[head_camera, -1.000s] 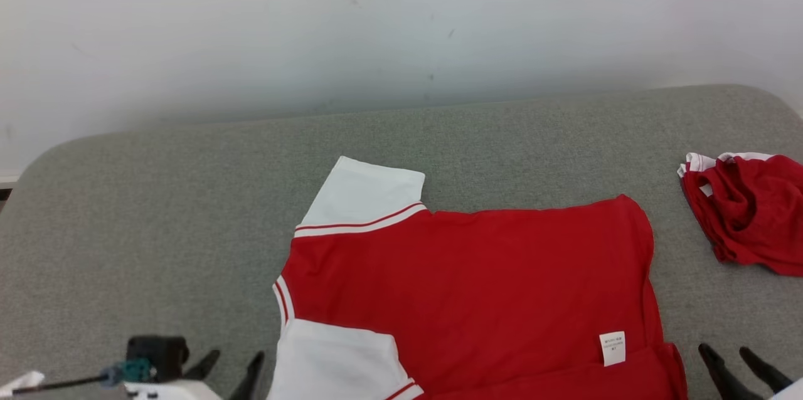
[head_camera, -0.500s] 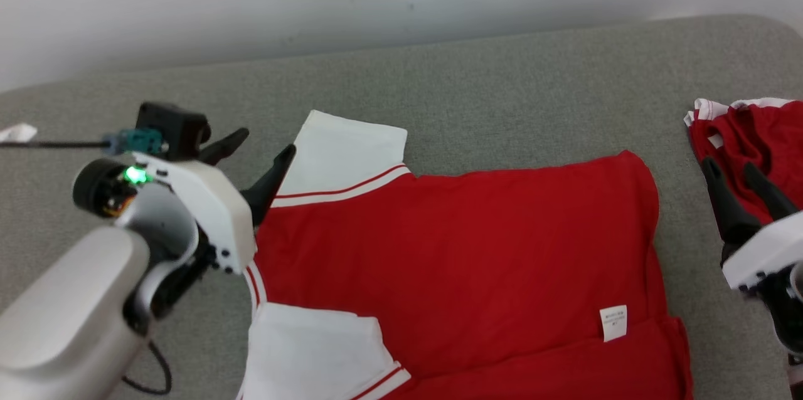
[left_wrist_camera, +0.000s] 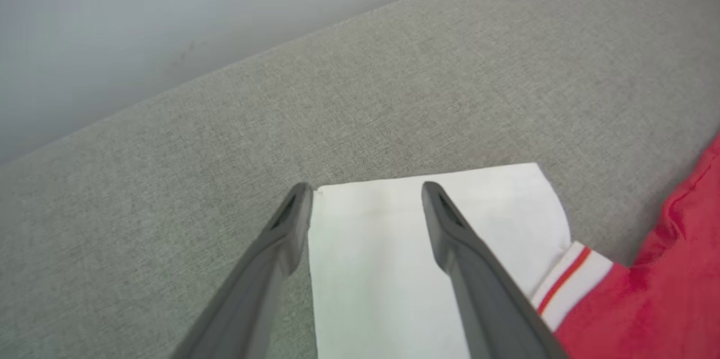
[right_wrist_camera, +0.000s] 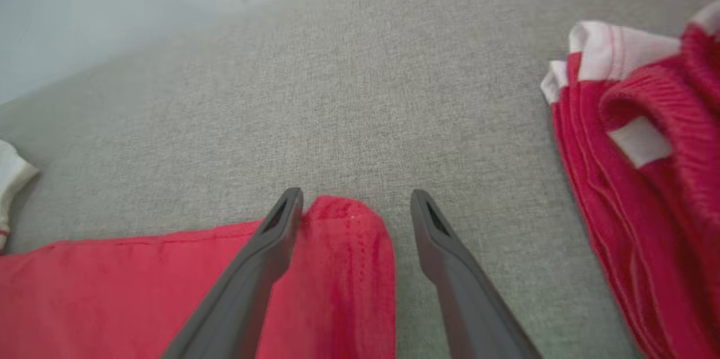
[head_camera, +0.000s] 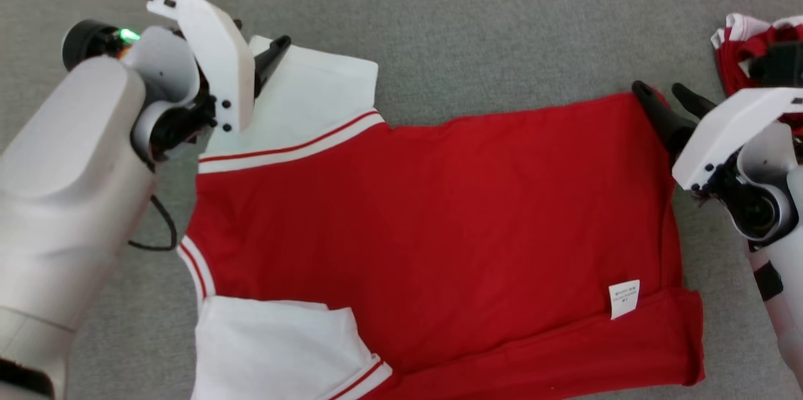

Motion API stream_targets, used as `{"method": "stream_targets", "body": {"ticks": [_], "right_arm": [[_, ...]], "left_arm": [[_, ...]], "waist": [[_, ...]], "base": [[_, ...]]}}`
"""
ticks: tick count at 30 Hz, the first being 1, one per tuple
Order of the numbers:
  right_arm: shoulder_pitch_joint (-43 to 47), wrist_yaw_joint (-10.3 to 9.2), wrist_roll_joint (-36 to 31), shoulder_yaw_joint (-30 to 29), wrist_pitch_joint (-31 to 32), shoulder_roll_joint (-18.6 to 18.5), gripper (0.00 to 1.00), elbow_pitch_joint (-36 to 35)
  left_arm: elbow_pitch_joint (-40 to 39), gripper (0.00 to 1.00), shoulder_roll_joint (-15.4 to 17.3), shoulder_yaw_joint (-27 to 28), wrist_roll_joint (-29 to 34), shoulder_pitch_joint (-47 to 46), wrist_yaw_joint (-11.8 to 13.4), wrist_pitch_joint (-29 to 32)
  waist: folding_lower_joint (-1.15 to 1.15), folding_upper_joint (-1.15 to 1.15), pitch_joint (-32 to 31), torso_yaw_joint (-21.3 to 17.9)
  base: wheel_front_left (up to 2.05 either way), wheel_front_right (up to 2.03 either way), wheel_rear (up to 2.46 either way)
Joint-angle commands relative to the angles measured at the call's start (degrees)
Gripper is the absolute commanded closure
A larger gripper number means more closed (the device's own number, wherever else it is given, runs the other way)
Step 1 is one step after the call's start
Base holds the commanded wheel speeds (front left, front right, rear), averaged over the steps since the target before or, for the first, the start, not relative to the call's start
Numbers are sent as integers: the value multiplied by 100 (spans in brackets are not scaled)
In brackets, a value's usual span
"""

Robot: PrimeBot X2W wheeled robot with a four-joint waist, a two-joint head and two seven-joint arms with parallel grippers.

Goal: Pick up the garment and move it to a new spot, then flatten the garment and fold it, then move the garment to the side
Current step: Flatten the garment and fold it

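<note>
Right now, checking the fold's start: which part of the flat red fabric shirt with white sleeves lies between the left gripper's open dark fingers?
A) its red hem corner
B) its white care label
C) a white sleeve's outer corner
C: in the left wrist view the left gripper, jaws open, straddles the white sleeve at its outer corner.

Open cushion (head_camera: 502, 24) beyond garment (head_camera: 439, 218); red pile (head_camera: 734, 49) right

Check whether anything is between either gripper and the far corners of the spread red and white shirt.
Nothing visible is. The left gripper stands open over the far edge of the white sleeve, and the right gripper open over the red hem corner of the shirt. The crumpled red pile lies off to the right, apart from both.
</note>
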Motion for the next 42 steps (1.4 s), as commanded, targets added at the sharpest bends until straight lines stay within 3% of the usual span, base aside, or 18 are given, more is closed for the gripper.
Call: {"method": "stream_targets", "body": {"ticks": [1,9,10,12,13,19,22,23,25,26,42], "right_arm": [[-126,-15,96,88,12,-55,0,60],[-312,-14,818,955,336,-67,0,205],[-308,-14,908,1063,359,-83,3,176],[-300,-14,1045,1241,337,-115,31,123],[-296,-14,1111,1327,333,-136,37,100],[-242,-14,1399,1735,221,-290,43,67],[-252,-14,1529,1877,171,-339,55,102],[-269,-14,1569,1922,143,-359,64,117],[-330,-14,1591,2011,61,-401,100,131],[-364,-14,1603,2040,1,-418,100,140],[-623,-14,1702,2019,-1703,-320,100,1052]], "left_arm": [[150,0,-42,-32,77,-116,-37,-11],[1275,0,-279,-346,25,-625,-209,204],[1365,0,-273,-382,12,-653,-226,232],[1537,0,-242,-429,-5,-742,-243,247],[1616,0,-223,-447,9,-792,-236,223],[1915,0,-163,-625,-264,-800,-243,710],[1750,0,-129,-718,-445,-761,-245,877],[1702,5,-109,-759,-506,-746,-246,918],[1612,66,-65,-831,-596,-760,-246,929],[1579,100,-49,-853,-622,-779,-247,882],[1719,100,50,-1116,-863,-678,-248,158]], "waist": [[-1,0,162,-94],[-1,0,355,-224],[-1,0,357,-246],[-1,0,350,-284],[-1,0,345,-297],[-1,0,270,-301],[-1,0,251,-266],[-1,0,250,-253],[-1,0,255,-228],[-1,0,257,-219],[-1,0,-430,-91]], "base": [[0,0,0],[0,0,0],[0,0,0],[0,0,0],[0,0,0],[0,0,0],[0,0,0],[0,0,0],[0,0,0],[0,0,0],[0,0,0]]}}
